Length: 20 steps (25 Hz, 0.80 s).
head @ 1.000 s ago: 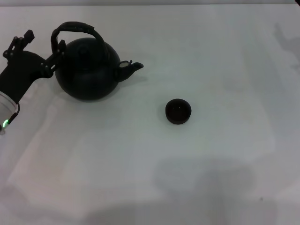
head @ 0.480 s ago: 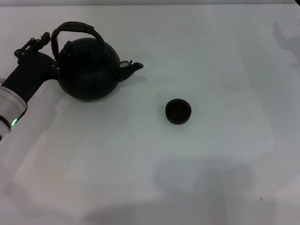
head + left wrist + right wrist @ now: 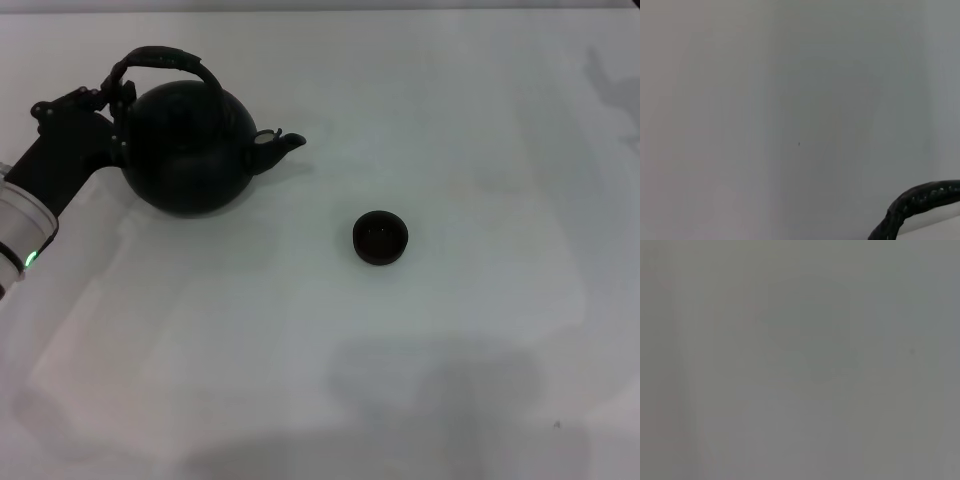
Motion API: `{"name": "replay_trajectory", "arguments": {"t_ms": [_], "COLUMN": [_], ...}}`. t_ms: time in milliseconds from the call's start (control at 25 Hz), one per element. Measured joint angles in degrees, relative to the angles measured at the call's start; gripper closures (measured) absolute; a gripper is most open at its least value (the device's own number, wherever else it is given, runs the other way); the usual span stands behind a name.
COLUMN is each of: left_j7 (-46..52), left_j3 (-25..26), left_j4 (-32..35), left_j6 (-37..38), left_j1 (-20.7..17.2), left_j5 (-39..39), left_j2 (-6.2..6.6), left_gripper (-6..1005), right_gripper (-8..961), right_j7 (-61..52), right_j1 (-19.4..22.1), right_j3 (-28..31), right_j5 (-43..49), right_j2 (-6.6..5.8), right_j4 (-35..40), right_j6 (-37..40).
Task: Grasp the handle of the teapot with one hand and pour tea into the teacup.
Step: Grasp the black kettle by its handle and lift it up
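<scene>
Though the white table (image 3: 450, 380) holds little, the large round matte-black teapot (image 3: 185, 150) at its far left looks heavy and rigid. Its dark wrapped arched handle (image 3: 160, 57) offers the grip, best taken at the crown. The left gripper (image 3: 95, 100) sits beside the handle; whether it grips, I cannot tell. The tiny black squat teacup (image 3: 380, 238) stands well apart, off the spout.

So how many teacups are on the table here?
1. The teacup stands alone on the table, apart from the teapot, off its spout side. Nothing visible could hide another.
</scene>
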<state>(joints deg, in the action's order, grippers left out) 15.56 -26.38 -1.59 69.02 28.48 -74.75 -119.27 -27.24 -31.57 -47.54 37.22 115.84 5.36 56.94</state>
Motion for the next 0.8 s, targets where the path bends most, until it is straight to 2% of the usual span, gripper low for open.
{"name": "replay_trajectory", "arguments": {"t_ms": [40, 240, 680, 800], "left_j7": [0.0, 0.0, 0.1, -0.6], "left_j3": [0.0, 0.0, 0.1, -0.2], "left_j4": [0.0, 0.0, 0.4, 0.9], "left_j6": [0.1, 0.5, 8.3, 8.6], "left_j1": [0.0, 0.0, 2.6, 5.0], "left_j5": [0.0, 0.2, 0.6, -3.0], "left_j2": [0.00, -0.02, 0.08, 0.24], "left_gripper": [783, 897, 897, 897], "right_gripper": [109, 109, 109, 109], "right_j7": [0.0, 0.0, 0.0, 0.0], "right_j1": [0.0, -0.1, -0.2, -0.3], "right_j3": [0.0, 0.0, 0.0, 0.0], "right_j5": [-0.1, -0.2, -0.2, -0.2], "right_j2": [0.00, -0.08, -0.17, -0.18], "right_j4": [0.0, 0.0, 0.0, 0.0], "right_j6": [0.0, 0.0, -0.2, -0.4]}}
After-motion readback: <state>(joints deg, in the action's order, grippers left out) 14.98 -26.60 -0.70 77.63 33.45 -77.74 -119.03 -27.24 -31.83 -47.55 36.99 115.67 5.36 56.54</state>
